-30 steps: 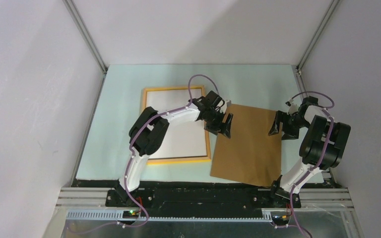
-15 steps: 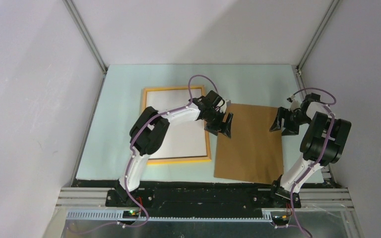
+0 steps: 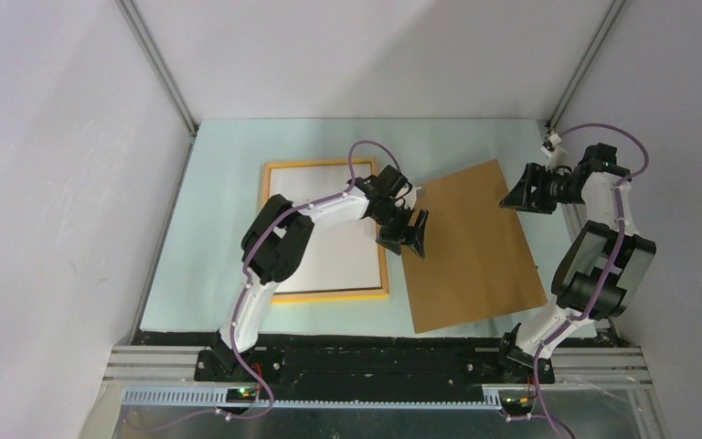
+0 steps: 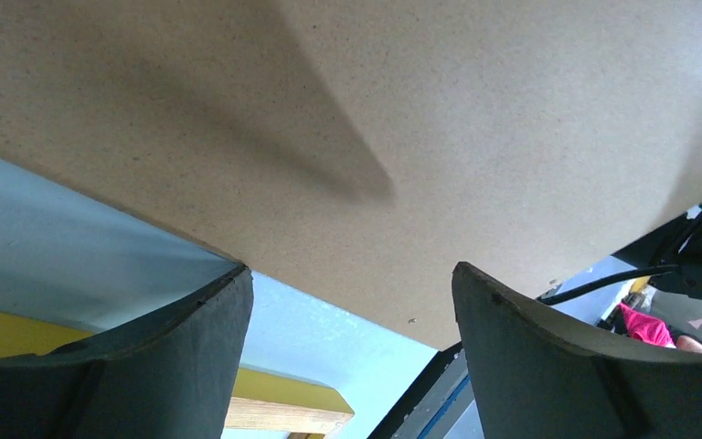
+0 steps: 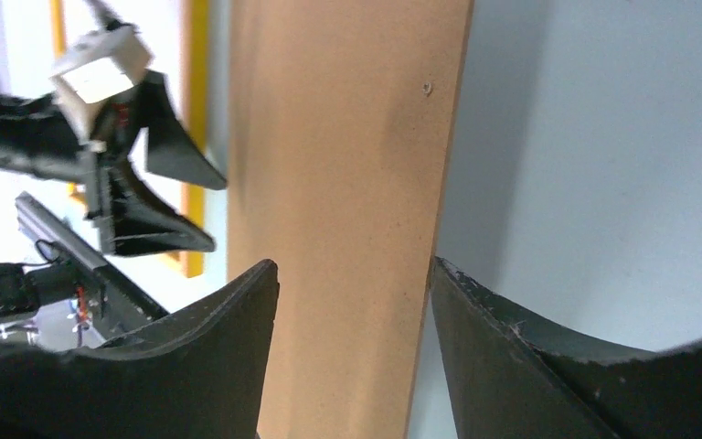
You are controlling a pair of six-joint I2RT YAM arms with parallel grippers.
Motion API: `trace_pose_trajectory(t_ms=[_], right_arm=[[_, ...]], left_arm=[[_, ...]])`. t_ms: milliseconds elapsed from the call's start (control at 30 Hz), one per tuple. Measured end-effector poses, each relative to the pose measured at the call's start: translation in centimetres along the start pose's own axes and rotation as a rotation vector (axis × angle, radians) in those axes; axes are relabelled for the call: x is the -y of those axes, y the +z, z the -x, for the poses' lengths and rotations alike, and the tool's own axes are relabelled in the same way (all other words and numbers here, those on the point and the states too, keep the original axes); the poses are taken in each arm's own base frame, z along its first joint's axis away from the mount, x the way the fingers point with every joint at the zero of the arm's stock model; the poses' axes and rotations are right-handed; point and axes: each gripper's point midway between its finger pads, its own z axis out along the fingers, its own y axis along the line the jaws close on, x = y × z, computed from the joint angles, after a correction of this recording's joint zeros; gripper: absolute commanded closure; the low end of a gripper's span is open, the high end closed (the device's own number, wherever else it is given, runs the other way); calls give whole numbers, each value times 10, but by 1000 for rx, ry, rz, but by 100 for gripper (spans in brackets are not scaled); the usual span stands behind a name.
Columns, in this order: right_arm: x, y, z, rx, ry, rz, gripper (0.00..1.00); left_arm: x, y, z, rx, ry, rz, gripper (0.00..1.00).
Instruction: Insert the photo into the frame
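Top external view: the frame (image 3: 329, 296) is seen lying flat on the counter (image 3: 228, 229), just left of the left end effector (image 3: 406, 240). Its inside is filled by a white sheet (image 3: 347, 261), and whether that sheet is the photo cannot be told. A brown backing board (image 3: 471, 251) is laid askew to the right of that end effector, whose fingers are spread wide with their tips at the board's left edge and nothing pinched between them. The right end effector (image 3: 515, 194) is held at the board's far right edge, well apart from the frame. In the right wrist view its fingers (image 5: 201, 366) are seen parted, with the board's edge lying beyond the gap; contact cannot be made out.
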Motion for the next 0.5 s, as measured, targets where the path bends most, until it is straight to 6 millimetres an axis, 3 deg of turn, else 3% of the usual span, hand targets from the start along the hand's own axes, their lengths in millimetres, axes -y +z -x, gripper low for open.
trace_pose_trajectory(t_ms=[333,500], right_arm=[[-78,-37,15,70,-97,258,40],[-121,-45,-2,19,-38,422,40]], left_arm=[[-3,-4,0,-21,45,-49,14],[-4,-5,6,-3,98,-85,14]])
